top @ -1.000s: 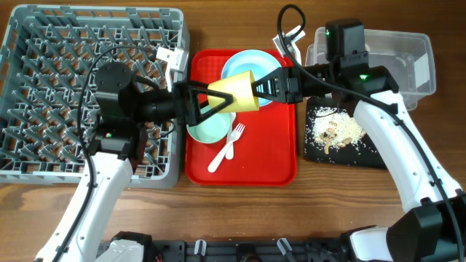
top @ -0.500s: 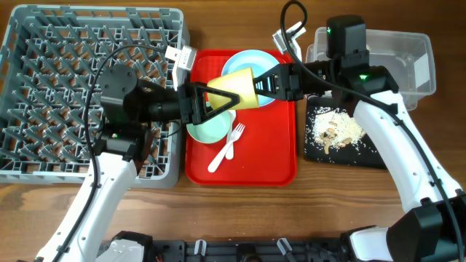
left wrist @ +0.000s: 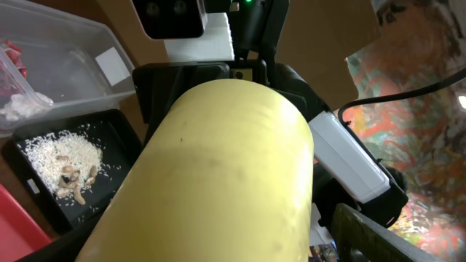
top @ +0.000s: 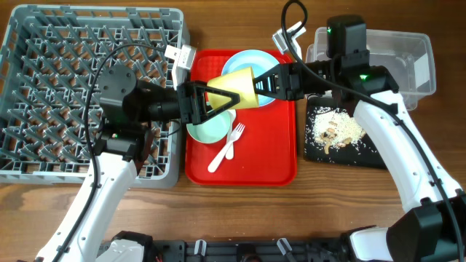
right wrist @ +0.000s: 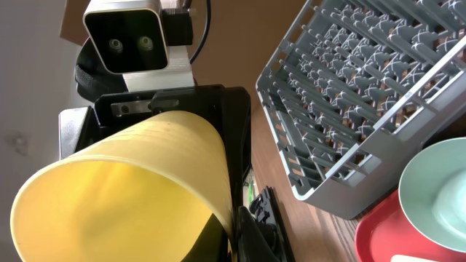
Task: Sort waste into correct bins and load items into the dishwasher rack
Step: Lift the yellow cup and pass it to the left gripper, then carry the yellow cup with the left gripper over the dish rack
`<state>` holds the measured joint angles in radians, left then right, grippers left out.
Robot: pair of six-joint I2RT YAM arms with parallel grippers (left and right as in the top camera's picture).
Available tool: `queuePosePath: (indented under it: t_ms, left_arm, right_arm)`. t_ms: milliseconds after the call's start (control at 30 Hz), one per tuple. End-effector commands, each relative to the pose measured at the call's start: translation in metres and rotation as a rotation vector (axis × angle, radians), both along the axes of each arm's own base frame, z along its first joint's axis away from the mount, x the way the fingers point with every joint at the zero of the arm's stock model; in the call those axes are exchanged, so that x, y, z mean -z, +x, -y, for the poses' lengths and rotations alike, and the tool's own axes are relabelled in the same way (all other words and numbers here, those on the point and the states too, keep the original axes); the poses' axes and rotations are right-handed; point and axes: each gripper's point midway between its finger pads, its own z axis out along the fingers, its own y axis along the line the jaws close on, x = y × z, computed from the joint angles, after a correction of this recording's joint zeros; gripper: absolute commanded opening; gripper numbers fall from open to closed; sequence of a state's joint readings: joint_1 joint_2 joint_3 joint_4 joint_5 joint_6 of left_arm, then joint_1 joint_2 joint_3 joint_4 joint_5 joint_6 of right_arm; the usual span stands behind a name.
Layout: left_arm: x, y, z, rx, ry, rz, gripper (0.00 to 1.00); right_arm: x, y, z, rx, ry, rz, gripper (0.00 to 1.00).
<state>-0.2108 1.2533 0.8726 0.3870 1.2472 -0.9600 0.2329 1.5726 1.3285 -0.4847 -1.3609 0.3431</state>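
Looking down on a brown wooden table point(top: 218, 29). Holding a yellow cup point(top: 237, 91) sideways above the red tray point(top: 269, 160), right hand point(top: 261, 89) pinched shut on its rim, left hand point(top: 218, 102) spread wide around it, not gripping yet. Catching, from the left wrist alone, a bright patterned backdrop point(left wrist: 408, 102).

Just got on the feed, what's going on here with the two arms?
It looks like a mid-air handover above the red tray. The right gripper is shut on the rim of the yellow cup, which is held on its side. The left gripper straddles the cup's base end, but it is not gripping yet. The light-green bowl, white fork and pale-blue plate lie on the tray.
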Motion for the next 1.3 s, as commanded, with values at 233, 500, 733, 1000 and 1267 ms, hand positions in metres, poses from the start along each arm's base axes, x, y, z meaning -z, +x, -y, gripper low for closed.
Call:
queuePosePath:
  t_ms: [233, 500, 733, 1000, 1267]
  left_arm:
    - [-0.005, 0.004, 0.002, -0.018, -0.005, 0.023, 0.87]
    - [-0.005, 0.003, 0.002, -0.016, -0.005, 0.023, 0.74]
    - [-0.005, 0.003, 0.002, -0.017, -0.005, 0.023, 0.70]
    - [-0.004, 0.003, 0.002, -0.017, 0.005, 0.078, 0.53]
    - [0.019, 0.017, -0.008, -0.089, 0.080, 0.141, 0.40]
  right_arm:
    - [0.003, -0.005, -0.012, -0.023, -0.015, 0.002, 0.04]
    - [0.004, -0.004, -0.012, -0.018, -0.017, -0.002, 0.04]
    - [0.004, -0.003, -0.012, -0.010, -0.022, 0.005, 0.04]
    - [0.003, -0.002, -0.012, -0.010, -0.019, 0.017, 0.29]
    - [0.008, 0.010, -0.004, 0.048, -0.047, 0.023, 0.36]
